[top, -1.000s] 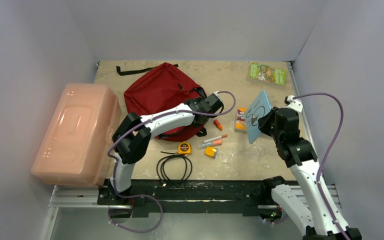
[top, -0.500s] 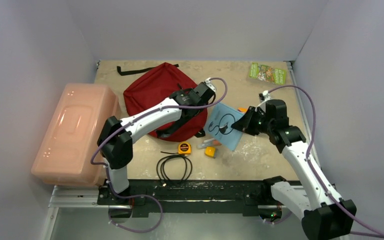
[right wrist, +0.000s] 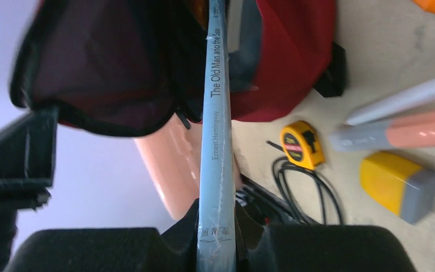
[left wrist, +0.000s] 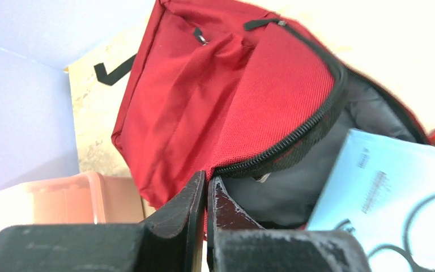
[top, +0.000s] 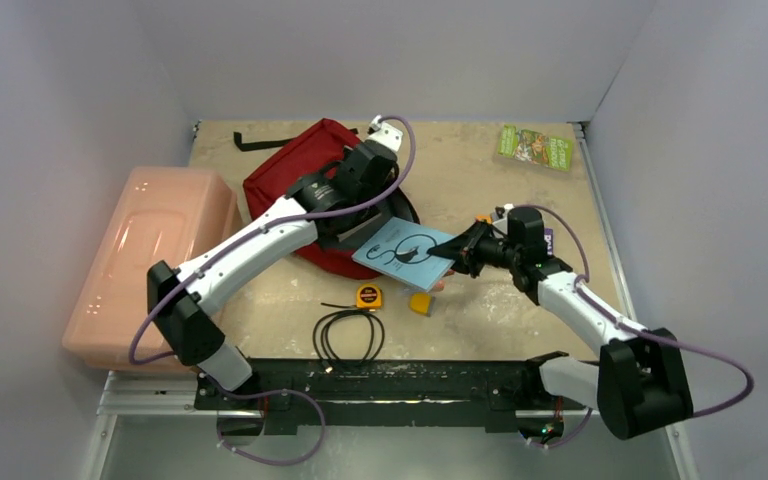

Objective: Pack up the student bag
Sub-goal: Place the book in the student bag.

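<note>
The student bag (top: 290, 185) is a dark red backpack lying at the back middle of the table, its black zipper open. My left gripper (top: 355, 190) is shut on the bag's zipper edge (left wrist: 283, 144) and holds the opening up, showing the grey lining. The gripper's jaws (left wrist: 206, 177) pinch red fabric. My right gripper (top: 452, 250) is shut on a light blue book (top: 400, 250) and holds it flat, with its far end at the bag's mouth. In the right wrist view the book's spine (right wrist: 216, 113) points into the dark opening of the bag (right wrist: 107, 62).
A pale pink plastic box (top: 150, 265) fills the left side. A yellow tape measure (top: 368, 296), a coiled black cable (top: 348, 335), a yellow and grey block (top: 421, 304) and markers (right wrist: 396, 127) lie near the front. A green packet (top: 535, 148) sits at the back right.
My left gripper shut on the bag's edge and pulled it up toward the far left. My right arm swung the book left and now holds it flat at the bag's mouth.
</note>
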